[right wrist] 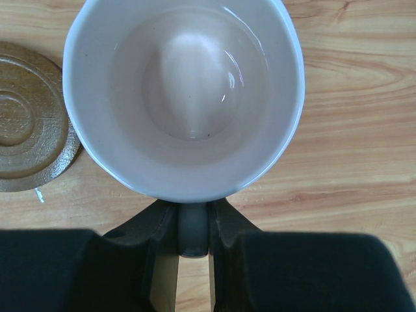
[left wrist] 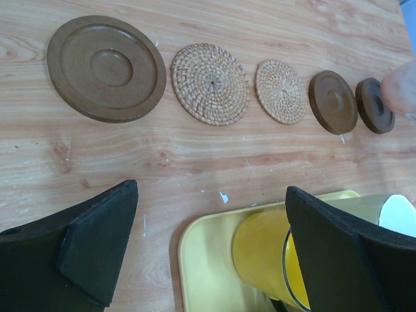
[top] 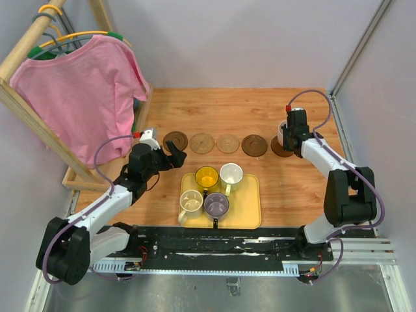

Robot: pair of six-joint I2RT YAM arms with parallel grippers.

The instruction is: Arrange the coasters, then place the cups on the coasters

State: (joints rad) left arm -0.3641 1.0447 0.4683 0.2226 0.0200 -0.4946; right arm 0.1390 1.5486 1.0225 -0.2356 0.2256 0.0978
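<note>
Top: five flat round brown-and-tan coasters (top: 228, 143) rowed behind yellow rectangular tray (top: 250, 211); four small handled mugs (top: 231, 174) unplaced on tray. Left wrist: left gripper (left wrist: 211, 240) wide, empty, at tray's rear. Right wrist: right gripper (right wrist: 193, 227) pinching handle of pale pink mug (right wrist: 185, 97), dark coaster (right wrist: 26, 123) alongside.

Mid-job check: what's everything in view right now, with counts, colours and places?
tray: one, yellow, near middle of the table
cups: four, yellow, white, cream, purple-grey, on the tray
coasters: five, three dark brown, two tan woven, one row beyond the tray
pink cup: one, pale pink, at the row's right end
shirt: one, pink, hanging on the wooden rack, far left
left gripper: one, black, open, beside the leftmost coaster
right gripper: one, black, shut on the pink cup's handle
</note>
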